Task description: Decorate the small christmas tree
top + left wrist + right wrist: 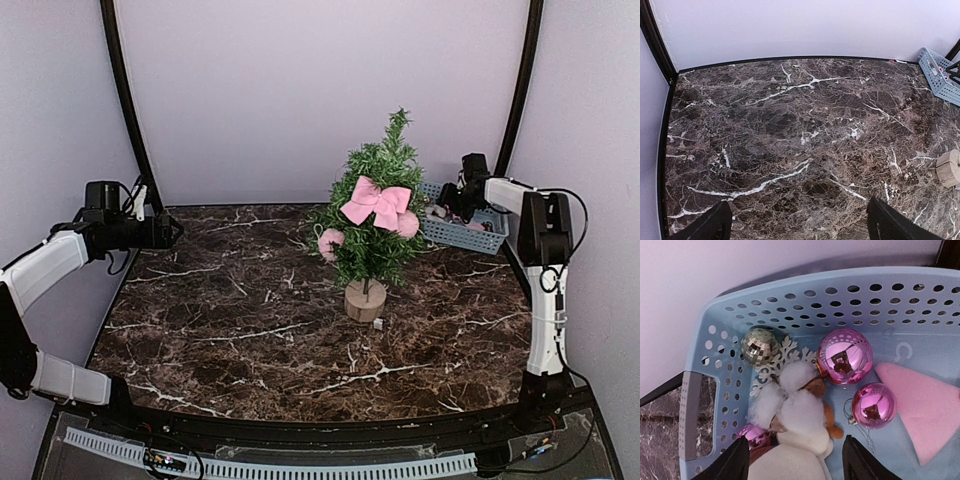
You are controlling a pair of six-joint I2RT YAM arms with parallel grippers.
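Marble tabletop (230,300) | right end effector (795,442) open astride white plush ornament (801,410), for pickup | left end effector (799,205) open, parked clear

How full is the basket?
Not empty: the basket holds pink baubles, a mirror ball, a snowflake and a fluffy white ornament.

Two arms, both with fingers apart
The left gripper (172,232) hung level and wide open (out at the far left); the right gripper (795,465) pointed down, fingers (732,462) partly spread.
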